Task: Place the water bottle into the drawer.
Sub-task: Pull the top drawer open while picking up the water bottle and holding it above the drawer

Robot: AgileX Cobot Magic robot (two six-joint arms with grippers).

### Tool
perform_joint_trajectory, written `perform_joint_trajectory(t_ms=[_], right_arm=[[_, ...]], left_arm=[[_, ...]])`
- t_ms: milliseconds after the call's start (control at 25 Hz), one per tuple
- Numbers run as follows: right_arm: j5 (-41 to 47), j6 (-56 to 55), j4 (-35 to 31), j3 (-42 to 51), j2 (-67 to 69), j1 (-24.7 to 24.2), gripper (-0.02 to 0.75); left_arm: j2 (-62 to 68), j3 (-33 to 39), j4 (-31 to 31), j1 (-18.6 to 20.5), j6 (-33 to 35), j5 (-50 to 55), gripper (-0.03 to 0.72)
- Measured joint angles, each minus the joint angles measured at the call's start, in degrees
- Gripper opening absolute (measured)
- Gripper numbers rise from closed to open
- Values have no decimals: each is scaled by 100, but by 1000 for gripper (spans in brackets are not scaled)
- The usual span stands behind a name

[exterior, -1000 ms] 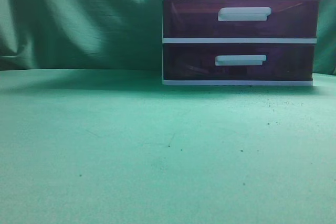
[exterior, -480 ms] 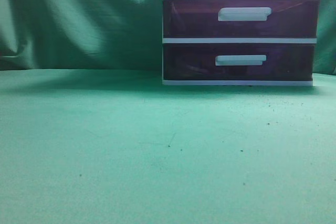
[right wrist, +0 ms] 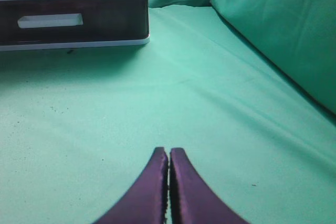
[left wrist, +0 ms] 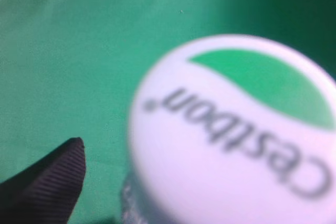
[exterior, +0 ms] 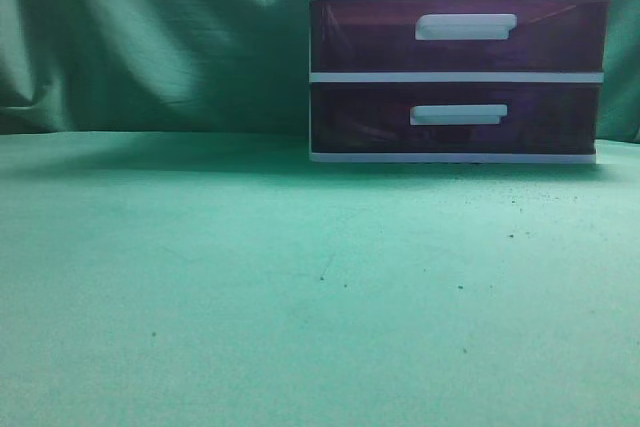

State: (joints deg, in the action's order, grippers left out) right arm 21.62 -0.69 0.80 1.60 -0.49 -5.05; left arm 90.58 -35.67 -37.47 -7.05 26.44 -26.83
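Observation:
The water bottle's white cap (left wrist: pixel 231 129), with a green mark and dark lettering, fills the left wrist view, blurred and very close. Only one dark ribbed finger of my left gripper (left wrist: pixel 52 177) shows, at the lower left, with a gap of green cloth between it and the bottle's neck; the other finger is hidden behind the cap. My right gripper (right wrist: pixel 168 153) is shut and empty, low over the cloth. The dark drawer unit (exterior: pixel 455 57) with white handles stands at the back right, all its drawers shut; it also shows in the right wrist view (right wrist: pixel 73 14). The exterior view shows neither the bottle nor the grippers.
Green cloth (exterior: pixel 250 277) covers the table and hangs as a backdrop behind it. In the right wrist view a raised fold of cloth (right wrist: pixel 283 30) runs along the right side.

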Motion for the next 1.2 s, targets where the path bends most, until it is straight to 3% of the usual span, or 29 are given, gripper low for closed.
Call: perform_joint_trajectory(t_ms=[40, 120, 320, 400, 640, 880, 1040, 1200], right_arm=[[0, 0, 0, 0, 0, 0, 0], [0, 0, 0, 0, 0, 0, 0], [0, 0, 0, 0, 0, 0, 0], [0, 0, 0, 0, 0, 0, 0], [0, 0, 0, 0, 0, 0, 0], [0, 0, 0, 0, 0, 0, 0], [-62, 0, 10, 0, 0, 0, 0], [-1271, -130, -277, 13, 0, 0, 0]], left_arm=[[51, -39, 0, 8, 0, 79, 594], [138, -135, 0, 8, 0, 288, 589], [179, -206, 11, 8, 0, 589, 342], [168, -206, 23, 8, 0, 613, 286], [-466, -343, 23, 12, -3, 1978, 302], [-1478, -1169, 240, 12, 20, 4375, 302], [-2183, -1602, 492, 12, 32, 5140, 302], [-3122, -1682, 697, 12, 32, 5477, 302]])
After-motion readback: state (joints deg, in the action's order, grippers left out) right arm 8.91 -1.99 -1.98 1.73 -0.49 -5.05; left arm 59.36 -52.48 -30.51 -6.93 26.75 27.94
